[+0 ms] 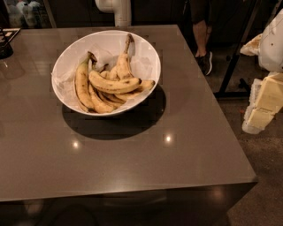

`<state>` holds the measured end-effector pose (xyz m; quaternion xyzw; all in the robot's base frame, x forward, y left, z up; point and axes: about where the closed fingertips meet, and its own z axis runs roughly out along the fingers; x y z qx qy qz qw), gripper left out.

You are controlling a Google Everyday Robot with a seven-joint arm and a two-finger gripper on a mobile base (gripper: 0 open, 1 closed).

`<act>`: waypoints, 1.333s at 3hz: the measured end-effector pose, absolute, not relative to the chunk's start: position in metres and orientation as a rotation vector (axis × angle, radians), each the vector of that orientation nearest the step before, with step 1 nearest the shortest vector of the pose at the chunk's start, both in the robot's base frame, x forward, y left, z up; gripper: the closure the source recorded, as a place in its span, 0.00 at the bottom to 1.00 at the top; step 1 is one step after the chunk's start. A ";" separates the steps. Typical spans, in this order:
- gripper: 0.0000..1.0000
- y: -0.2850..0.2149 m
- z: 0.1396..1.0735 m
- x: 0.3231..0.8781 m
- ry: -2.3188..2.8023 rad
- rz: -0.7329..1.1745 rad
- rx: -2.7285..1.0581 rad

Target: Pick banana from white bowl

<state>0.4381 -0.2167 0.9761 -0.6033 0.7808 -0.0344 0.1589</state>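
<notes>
The white bowl (pixel 146 53) stands on the grey table, left of middle, lined with crumpled white paper. It holds several bananas. The banana (pixel 112 84), large, gently curved, freckled and dark-tipped, lies crosswise on top of the pile. A paler banana with a long brown stem (pixel 124 62) stands behind it, and another big banana (pixel 82 86) lies along the bowl's left side. My gripper (pixel 261 108), white with cream pads, hangs off the table's right edge, far right of the bowl and holding nothing.
The table (pixel 177 154) has its right edge near my gripper and its front edge low in view. A white cylinder (pixel 117 11) stands behind the bowl. A person's leg (pixel 201 35) and a black stand (pixel 234 57) are on the floor at the back right. A dark object (pixel 5 44) sits at the far left.
</notes>
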 end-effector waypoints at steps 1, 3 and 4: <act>0.00 -0.217 0.976 0.438 2.232 -0.099 -1.724; 0.00 -0.184 1.007 0.451 2.247 -0.162 -1.622; 0.00 -0.143 1.014 0.458 2.184 -0.093 -1.735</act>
